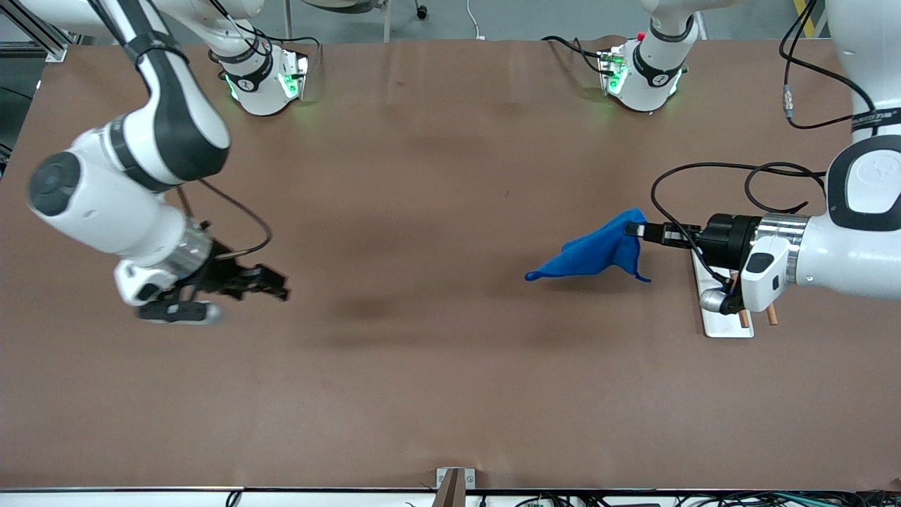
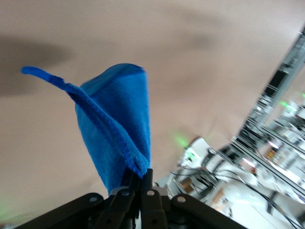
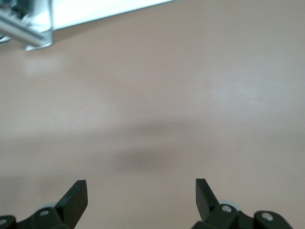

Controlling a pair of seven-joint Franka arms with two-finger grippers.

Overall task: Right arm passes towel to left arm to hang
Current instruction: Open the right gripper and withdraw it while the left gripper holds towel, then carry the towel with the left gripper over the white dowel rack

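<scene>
Front view: the left gripper (image 1: 635, 229) pinched the towel (image 1: 598, 252) above the table (image 1: 436, 366) near its left arm's edge; the right gripper (image 1: 271, 284) hovered wide, empty.

the towel (image 1: 598, 250) hangs in the air over the bench (image 1: 422, 211), toward the left arm's end, one corner pinched in the left hand (image 1: 637, 230), the rest drooping below it. a small stand (image 1: 725, 320), perhaps a rack base, sits on the bench under the left arm's wrist. the right hand (image 1: 278, 285) is over the right arm's end, fingers spread, holding nothing, well apart from the towel.
</scene>
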